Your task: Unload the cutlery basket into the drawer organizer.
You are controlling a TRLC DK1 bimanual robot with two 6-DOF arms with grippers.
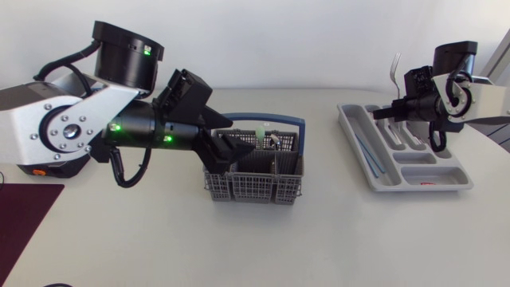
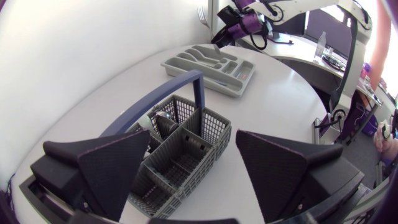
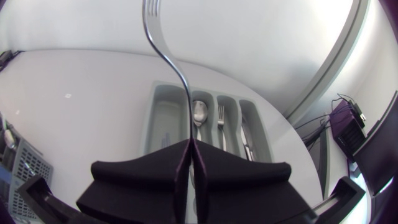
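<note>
Left gripper (image 1: pixel 231 146) hung over the basket (image 1: pixel 255 185), fingers spread wide, nothing pinched. Basket was grey with a blue handle and sat mid-table. Right gripper (image 3: pixel 189 152) was above the organizer (image 1: pixel 356 134) at the table's right, fingers pressed on a fork (image 3: pixel 163 56) by its handle, tines up. Spoon (image 3: pixel 199 113), second fork (image 3: pixel 221 118) and knife (image 3: pixel 247 134) lay in neighbouring slots.

Glossy metal fork (image 3: pixel 163 57); matt plastic basket (image 1: pixel 255 187)
</note>
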